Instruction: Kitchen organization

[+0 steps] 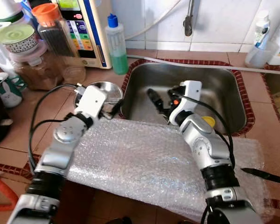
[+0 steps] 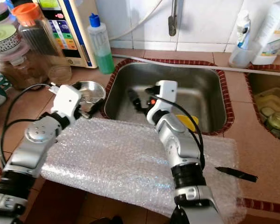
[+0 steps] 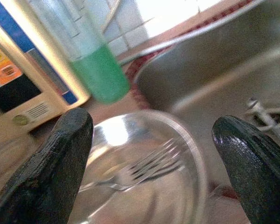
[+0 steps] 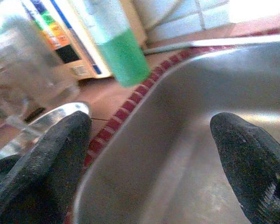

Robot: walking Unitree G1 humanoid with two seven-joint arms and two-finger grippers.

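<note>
Left of centre, the left gripper (image 3: 151,163) gapes empty over the shiny round steel bowl (image 1: 104,91) – apparently lining up on its fork (image 3: 144,168) – while the right gripper (image 4: 149,163), likewise unclenched, reaches into the stainless sink (image 1: 224,88).

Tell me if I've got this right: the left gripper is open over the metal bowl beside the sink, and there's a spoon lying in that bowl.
Not quite. The left gripper is open over the metal bowl beside the sink, but the left wrist view shows a fork in it, not a spoon.
</note>
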